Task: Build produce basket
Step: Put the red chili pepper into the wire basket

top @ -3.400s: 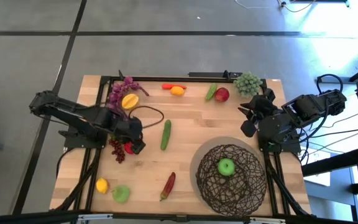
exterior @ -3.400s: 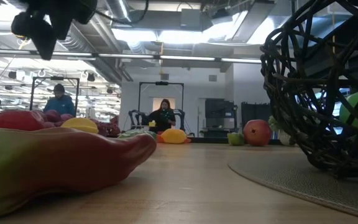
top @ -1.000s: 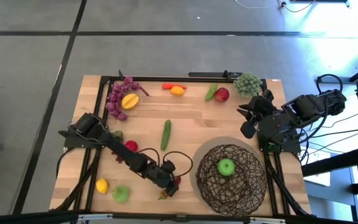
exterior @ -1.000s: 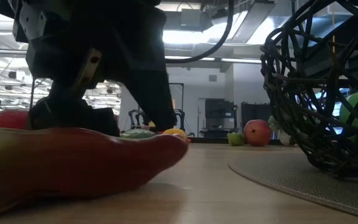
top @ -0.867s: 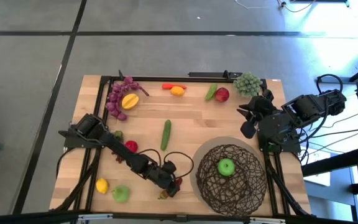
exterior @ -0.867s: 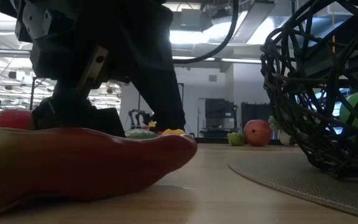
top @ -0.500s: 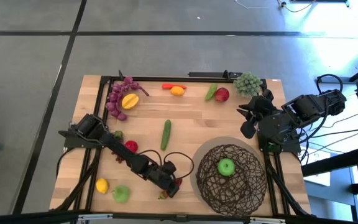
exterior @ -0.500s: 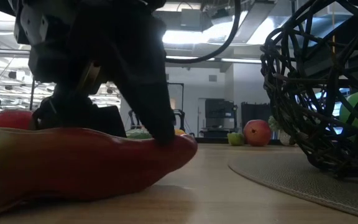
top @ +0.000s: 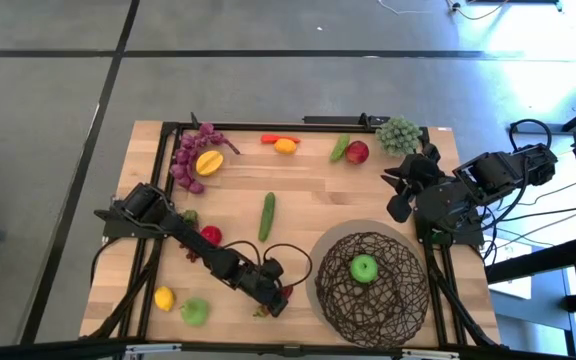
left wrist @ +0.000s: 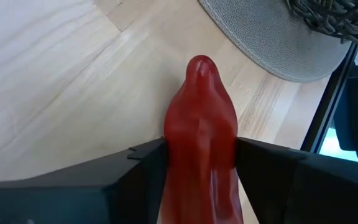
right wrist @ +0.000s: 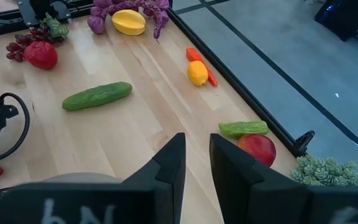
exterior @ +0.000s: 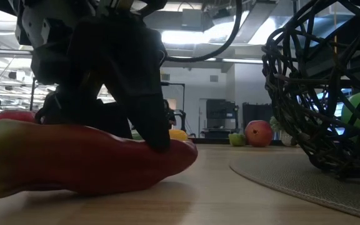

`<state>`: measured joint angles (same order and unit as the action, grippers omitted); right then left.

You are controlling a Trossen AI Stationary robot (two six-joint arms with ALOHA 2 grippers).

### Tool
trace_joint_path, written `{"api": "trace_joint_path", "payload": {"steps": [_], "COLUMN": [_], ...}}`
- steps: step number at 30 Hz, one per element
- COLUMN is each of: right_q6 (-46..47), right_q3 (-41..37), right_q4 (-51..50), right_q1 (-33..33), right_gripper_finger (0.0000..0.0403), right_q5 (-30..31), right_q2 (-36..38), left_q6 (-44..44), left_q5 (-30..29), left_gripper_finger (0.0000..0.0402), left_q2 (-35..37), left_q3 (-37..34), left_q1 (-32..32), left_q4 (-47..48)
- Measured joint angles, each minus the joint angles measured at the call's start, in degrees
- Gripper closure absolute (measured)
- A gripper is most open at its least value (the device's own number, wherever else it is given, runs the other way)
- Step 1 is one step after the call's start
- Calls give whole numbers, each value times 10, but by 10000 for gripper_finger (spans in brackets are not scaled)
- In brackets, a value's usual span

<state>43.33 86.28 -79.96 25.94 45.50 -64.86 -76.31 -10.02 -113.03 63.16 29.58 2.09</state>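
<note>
The red chili [left wrist: 201,137] lies on the wood near the table's front edge, just left of the basket [top: 333,290]. Its rounded red end points toward the grey mat [left wrist: 272,43]. My left gripper [top: 276,300] stands over the chili, slanting down, and is shut on it. In the low view the chili [exterior: 86,159] rests on the tabletop under the dark gripper. A green apple [top: 364,267] sits inside the basket. My right gripper [right wrist: 196,158] is raised at the table's right side, with a narrow gap between its fingers and nothing in it. My left gripper pinches the chili's two long sides [left wrist: 174,149] between its two fingers [left wrist: 145,165], at the thick middle part. The fingers slant down from the table's far left and stand either side of the chili. The chili's red end sticks out ahead of them, its underside on the table.
A cucumber [top: 266,216] lies mid-table, a red apple with dark grapes [top: 208,235] to its left. A lemon [top: 164,297] and green apple [top: 195,311] sit at the front left. Purple onions [top: 193,155], a carrot [top: 284,144], a red apple [top: 357,152] and a green succulent [top: 400,133] line the far edge.
My left gripper has moved across and down to the chili and drawn its fingers together until they meet the chili's sides. In the low view one finger has come down onto the chili's red end, and the chili has shifted slightly on the table.
</note>
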Motion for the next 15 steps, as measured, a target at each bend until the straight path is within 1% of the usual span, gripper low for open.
{"api": "trace_joint_path", "payload": {"steps": [5,10,15], "right_q6": [0,0,-1], "right_q3": [0,0,0], "right_q4": [0,0,0], "right_q1": [0,0,0], "right_gripper_finger": [329,329,329], "right_q5": [0,0,0], "right_q2": [0,0,0], "left_q6": [0,2,6], "left_q5": [6,12,12], "left_gripper_finger": [269,272,273], "left_q2": [0,5,23], "left_q3": [0,-1,-2], "left_q1": [0,-1,-5], "left_q4": [0,0,21]}}
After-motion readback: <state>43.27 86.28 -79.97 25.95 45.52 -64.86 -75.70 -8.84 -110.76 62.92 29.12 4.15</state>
